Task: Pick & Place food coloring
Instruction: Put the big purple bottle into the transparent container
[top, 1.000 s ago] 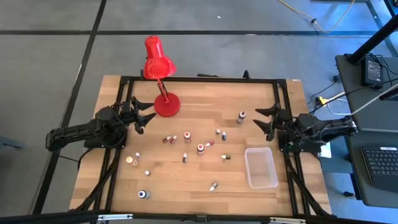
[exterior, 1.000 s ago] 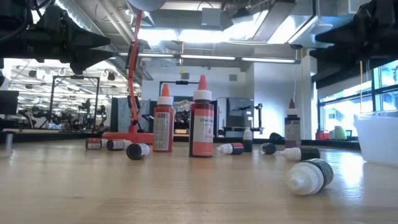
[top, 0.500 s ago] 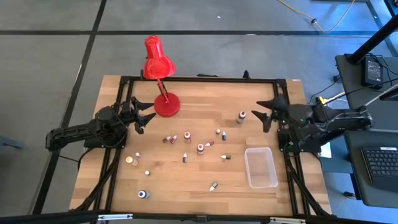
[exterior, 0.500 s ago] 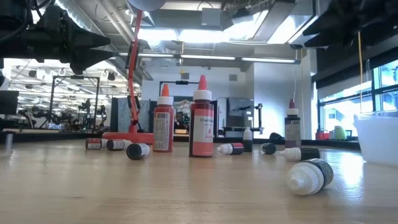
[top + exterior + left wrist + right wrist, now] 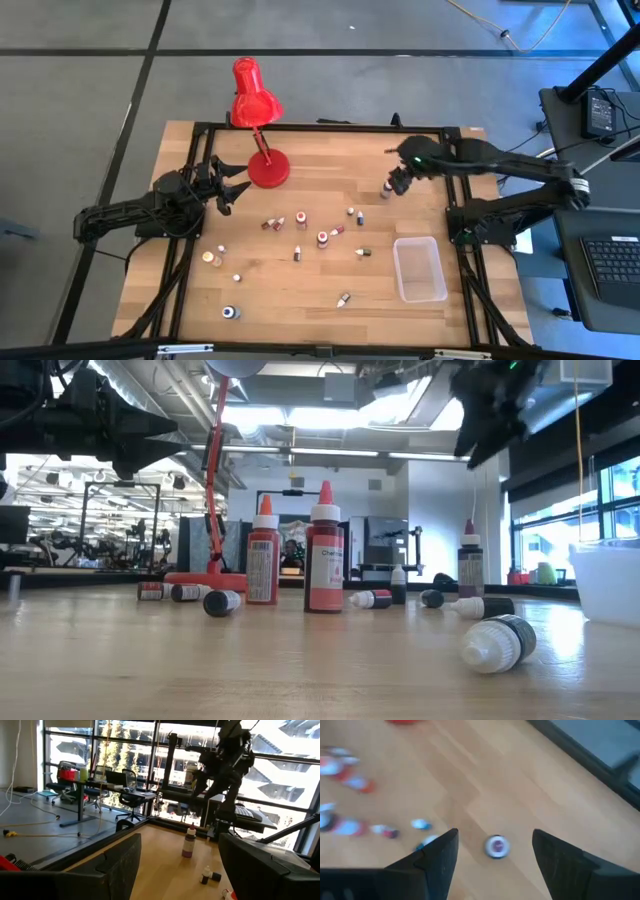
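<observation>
1. The food coloring bottles are small plastic droppers with pale caps and red, brown or dark bodies, scattered over the middle of the wooden worktop. In the high view about fourteen can be counted, some upright, some on their sides.
2. One dark upright bottle stands apart toward the right rear. In the right wrist view its round cap shows from above between the two dark fingers.
3. The right pincer hangs well above this bottle, fingers apart, gripping nothing.
4. The left pincer waits at the worktop's left edge near the lamp base, fingers spread wide and empty.
5. A clear rectangular plastic tub sits at the right side, empty.
6. One glossy red desk lamp stands at the rear.
7. In the low view the nearest bottle lies on its side; labels are too small to read.
</observation>
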Tool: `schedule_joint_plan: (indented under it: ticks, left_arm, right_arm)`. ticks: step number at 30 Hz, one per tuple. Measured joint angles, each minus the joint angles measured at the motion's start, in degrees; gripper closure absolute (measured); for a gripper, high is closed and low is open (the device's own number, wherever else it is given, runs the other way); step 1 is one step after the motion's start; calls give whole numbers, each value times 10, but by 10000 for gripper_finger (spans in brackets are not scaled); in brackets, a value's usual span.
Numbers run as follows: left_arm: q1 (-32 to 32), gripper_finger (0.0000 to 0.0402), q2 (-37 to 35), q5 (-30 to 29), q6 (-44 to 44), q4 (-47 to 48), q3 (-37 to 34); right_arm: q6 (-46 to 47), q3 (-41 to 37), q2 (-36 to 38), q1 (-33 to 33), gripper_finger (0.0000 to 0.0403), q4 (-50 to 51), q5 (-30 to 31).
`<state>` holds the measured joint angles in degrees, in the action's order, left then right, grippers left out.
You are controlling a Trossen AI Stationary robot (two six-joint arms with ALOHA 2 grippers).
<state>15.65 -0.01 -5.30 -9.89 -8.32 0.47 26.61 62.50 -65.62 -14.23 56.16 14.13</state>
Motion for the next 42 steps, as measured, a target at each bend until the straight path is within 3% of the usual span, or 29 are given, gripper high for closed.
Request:
schedule_joint_plan:
  ticks: [6, 13, 29, 33, 42]
  left_arm:
    - [0, 142, 0, 0, -37, 0, 0]
    - [0, 142, 0, 0, -59, 0, 0]
    - [0, 142, 0, 0, -59, 0, 0]
    - [0, 142, 0, 0, -57, 0, 0]
    - [0, 142, 0, 0, -24, 0, 0]
  right_arm:
    - [-53, 10, -84, -58, 148, 19, -63]
    - [-71, 10, -150, -68, 148, 19, -68]
    - [-93, -14, -211, -67, 150, 9, -94]
    - [-93, -15, -211, -67, 176, 3, -94]
    - [-97, -15, -210, -67, 285, 4, -93]
